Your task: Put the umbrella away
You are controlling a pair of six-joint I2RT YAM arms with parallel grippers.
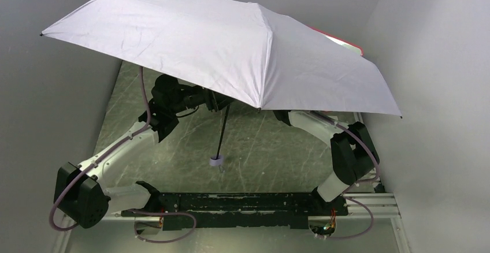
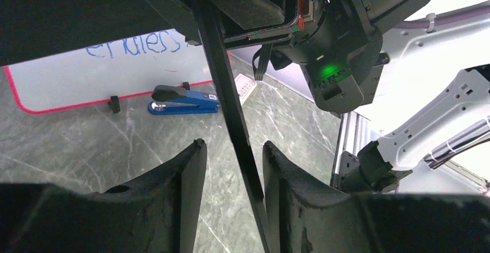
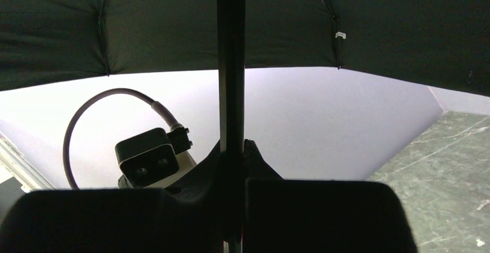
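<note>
Standing open above the tabletop [image 1: 277, 155], the umbrella [image 1: 219, 45] is held by its shaft [image 1: 223, 127], pinched in the right claw [image 3: 234, 149]; the left claw [image 2: 234, 145] is spread around it (presumably readied for collapsing).

Pale lavender umbrella [image 1: 219, 45], black shaft [image 1: 223, 130]; blue stapler [image 2: 185, 101]; red-framed whiteboard [image 2: 75, 74]; green marbled table [image 2: 86, 149].

The right hand [image 3: 233, 147] clamps the umbrella shaft [image 3: 231, 62] beneath the dark canopy [image 3: 144, 22].

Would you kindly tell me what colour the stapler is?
The stapler is blue with a dark top arm, clearest in the left wrist view.
</note>
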